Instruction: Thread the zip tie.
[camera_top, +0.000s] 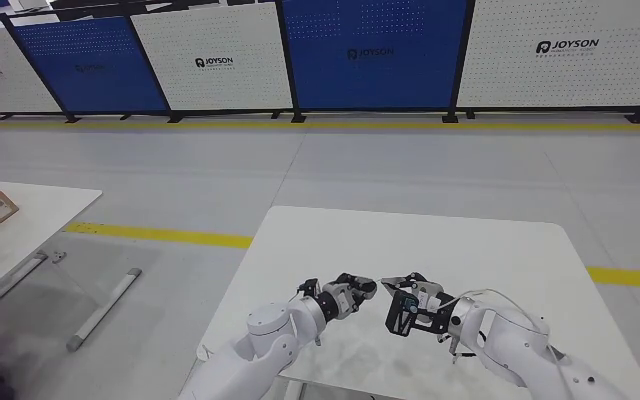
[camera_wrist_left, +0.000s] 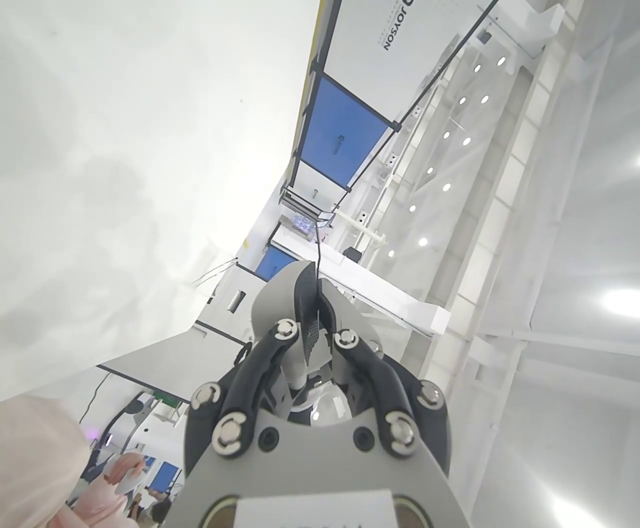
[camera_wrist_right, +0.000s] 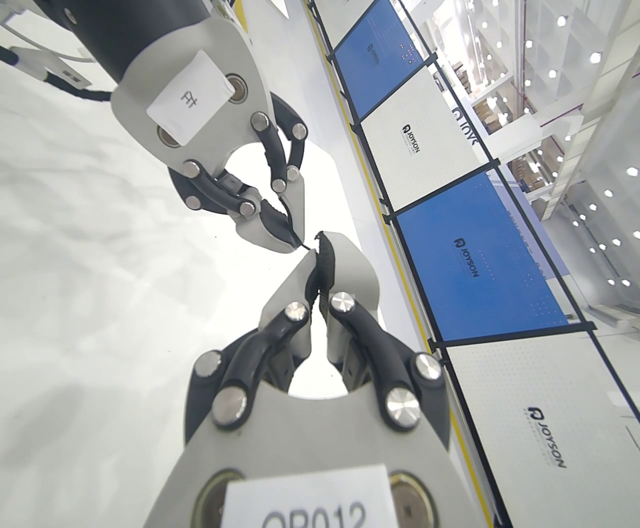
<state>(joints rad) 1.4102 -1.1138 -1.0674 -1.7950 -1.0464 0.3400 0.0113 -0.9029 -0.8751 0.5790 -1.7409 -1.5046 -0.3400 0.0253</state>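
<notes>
The left pincer (camera_wrist_right: 292, 239) squeezes the thin tail of the zip tie (camera_wrist_left: 318, 250). The right pincer (camera_wrist_right: 317, 252) squeezes its other end, nearly touching, above the near bench (camera_top: 450, 240). Next, I think, the right pincer must let go.

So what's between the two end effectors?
Only a short bit of black zip tie, poking from the left end effector toward the right end effector, in the right wrist view.

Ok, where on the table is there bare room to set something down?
Bare: the far half of the table, beyond the left gripper and right gripper to its far edge, and its right side. Crowded: the near half and the middle, where both meet at the zip tie.
</notes>
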